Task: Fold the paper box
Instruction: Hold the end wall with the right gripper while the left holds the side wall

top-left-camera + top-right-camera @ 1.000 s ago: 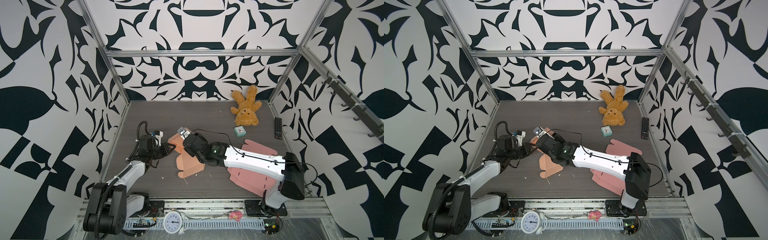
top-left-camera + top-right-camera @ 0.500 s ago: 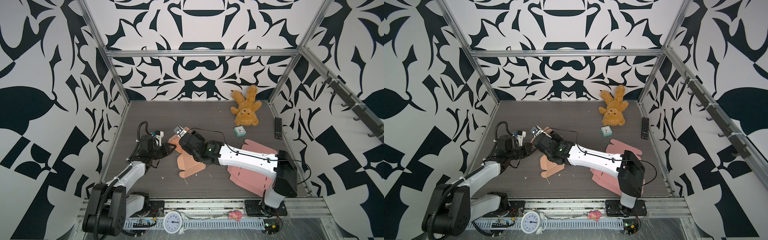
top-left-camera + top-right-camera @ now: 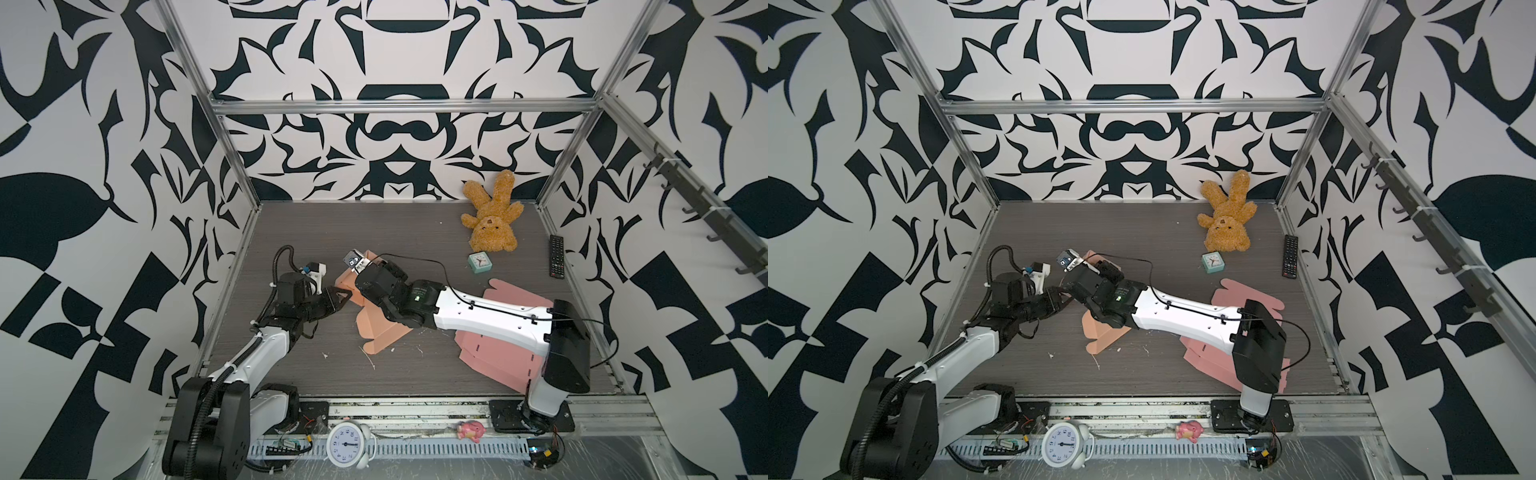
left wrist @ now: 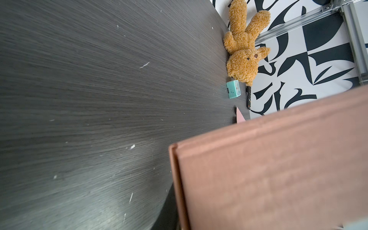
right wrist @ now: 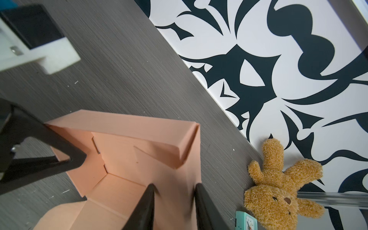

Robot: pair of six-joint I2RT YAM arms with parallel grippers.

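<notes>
Near edge: a white alarm clock [image 3: 348,444] and a pink pig toy [image 3: 469,430] are seen on the front rail
Near right: flat pink sheets [image 3: 494,361] are spread on the table [image 3: 374,232], partly covered by the right arm
Left of middle: the paper box [image 3: 382,332] is set half-folded, walls raised, between both arms
Box's left wall: it is pinched by the left gripper [image 3: 343,296], jaws pressed together on it
Over the box: the right gripper [image 5: 175,186] is held with jaws spread part-way, cardboard seen between them
Far right: a teal clock [image 3: 480,262], a remote [image 3: 556,255] and a teddy bear [image 3: 492,224] are laid toward the back corner
</notes>
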